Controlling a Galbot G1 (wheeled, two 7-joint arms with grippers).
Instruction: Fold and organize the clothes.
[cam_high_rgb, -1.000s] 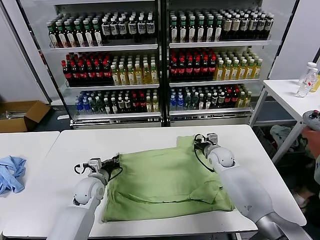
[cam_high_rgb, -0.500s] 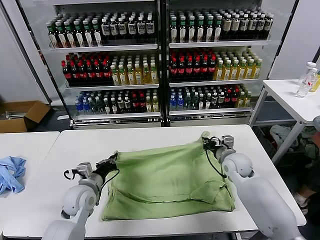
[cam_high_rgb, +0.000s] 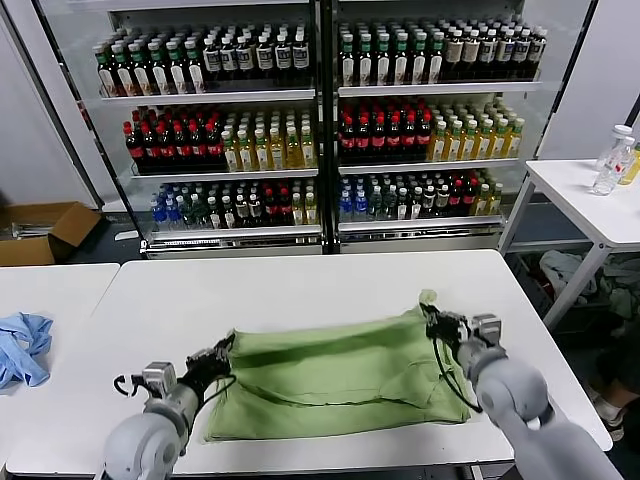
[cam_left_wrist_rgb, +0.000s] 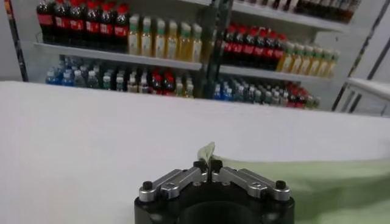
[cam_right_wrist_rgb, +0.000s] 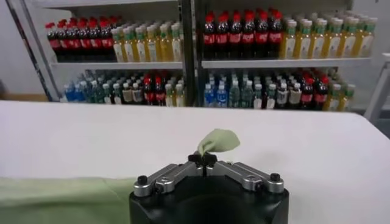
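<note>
Both claws pinch the green shirt above the middle of the counter.

Your left claw (cam_high_rgb: 222, 347) is clamped on the left corner of the polo shirt (cam_high_rgb: 340, 375), your right claw (cam_high_rgb: 432, 318) on its right corner, a tuft of fabric poking out above each. The shirt lies stretched between them along the front half of the counter (cam_high_rgb: 300, 285). A blue cloth (cam_high_rgb: 22, 345) sits on the neighbouring counter to your left, well apart. 2 drinks fridges (cam_high_rgb: 320, 120) stand behind, a water bottle (cam_high_rgb: 612, 160) on the side table.
</note>
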